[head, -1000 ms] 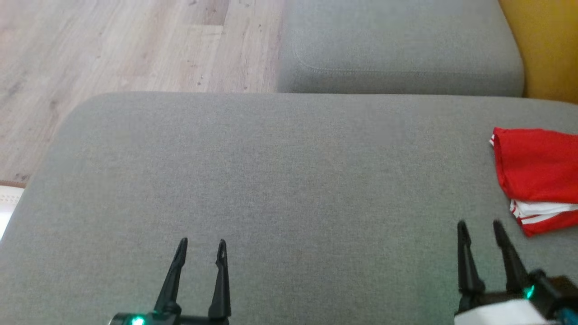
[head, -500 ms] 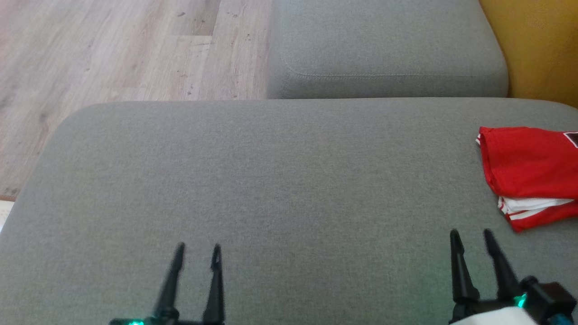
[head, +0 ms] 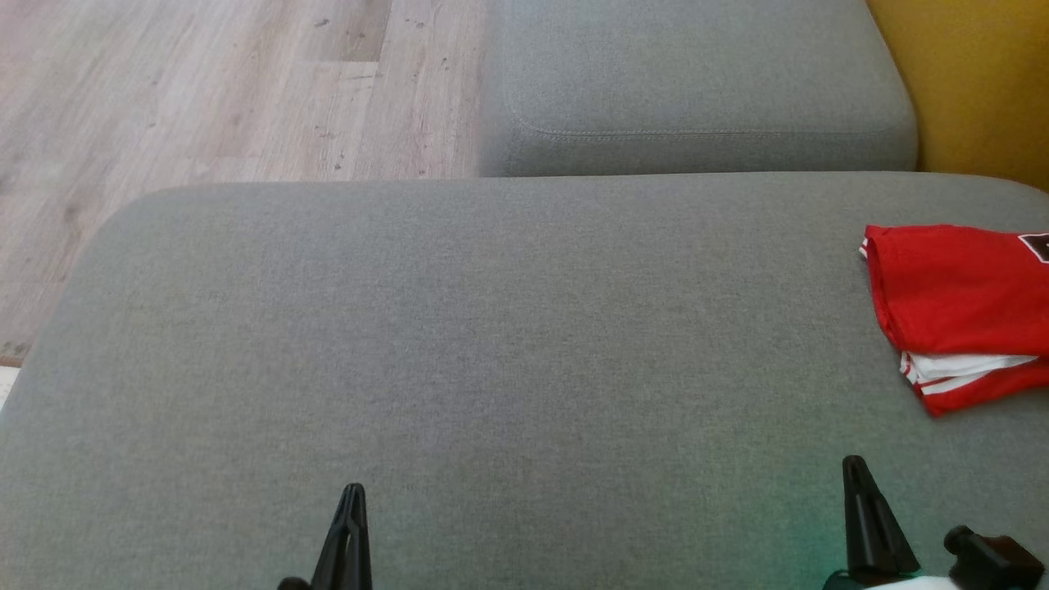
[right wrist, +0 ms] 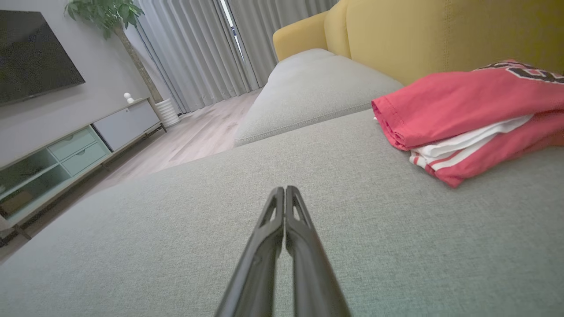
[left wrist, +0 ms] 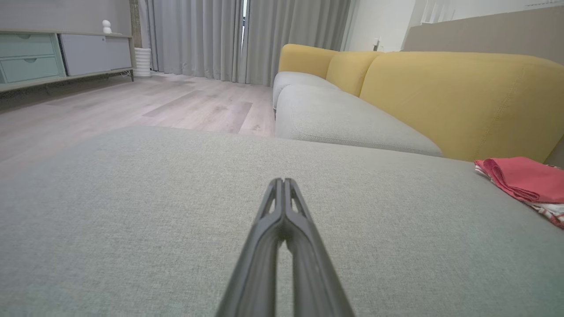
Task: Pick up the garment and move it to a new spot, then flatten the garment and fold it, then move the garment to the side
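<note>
Folded red garment (head: 959,311) is seen at the right of the grey cushion (head: 492,344). Left gripper (head: 352,496) and right gripper (head: 855,469) are pressed closed, empty, near edge. Task judged done; fold should be left undisturbed.

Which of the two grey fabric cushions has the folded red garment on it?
The nearer, wider grey fabric cushion: the folded red and white garment lies at its right end. The farther grey cushion sits beyond it.
</note>
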